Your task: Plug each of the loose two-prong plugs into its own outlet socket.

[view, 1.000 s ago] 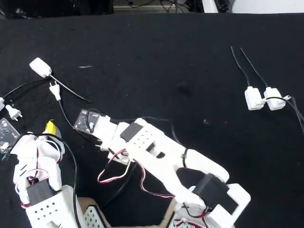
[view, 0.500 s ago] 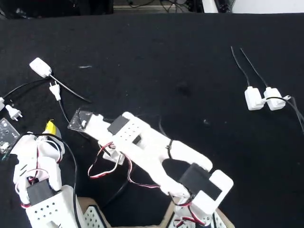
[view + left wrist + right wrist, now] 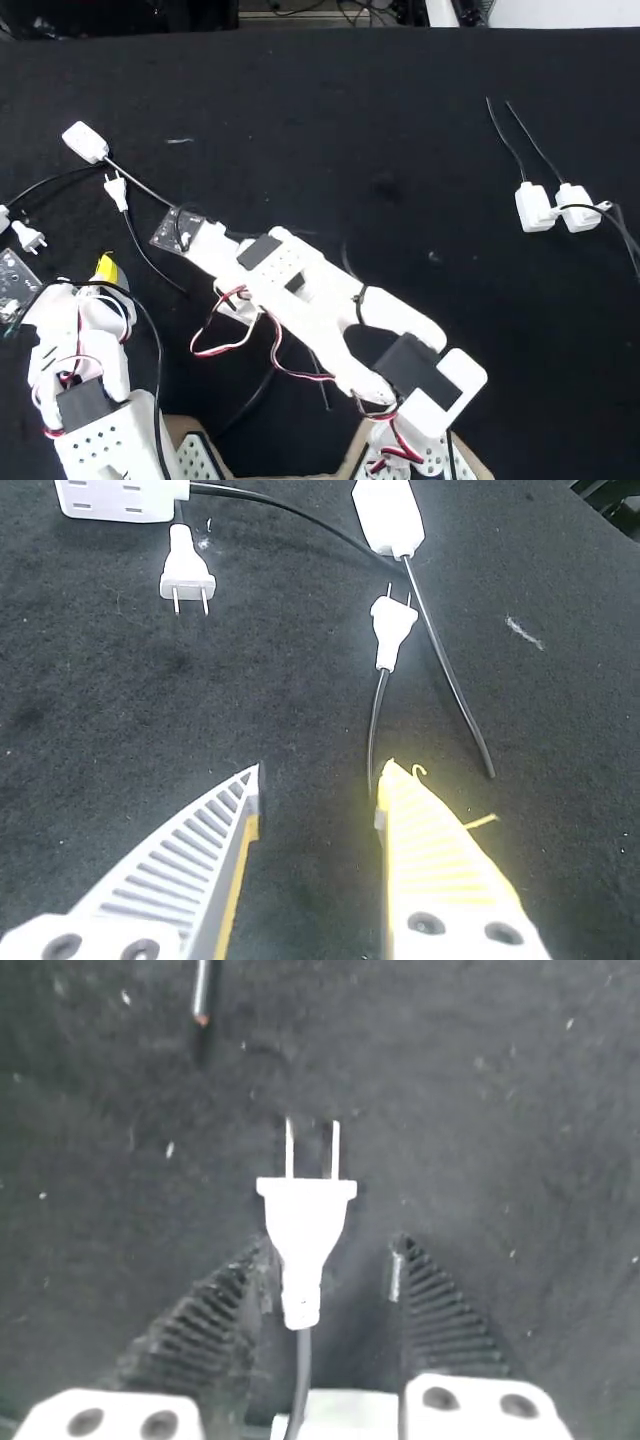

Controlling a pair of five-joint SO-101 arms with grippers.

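Right gripper [image 3: 328, 1250] jaws apart, straddling white plug [image 3: 303, 1215].

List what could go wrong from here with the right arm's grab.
1. The white two-prong plug lies off-centre between the open right gripper, nearer one black finger than the other; closing may twist it and skew the prongs.
2. Its black cord runs back under that gripper, so lifting might snag or tug it.
3. The black cable of a second white plug lies beside the right arm and could get dragged.
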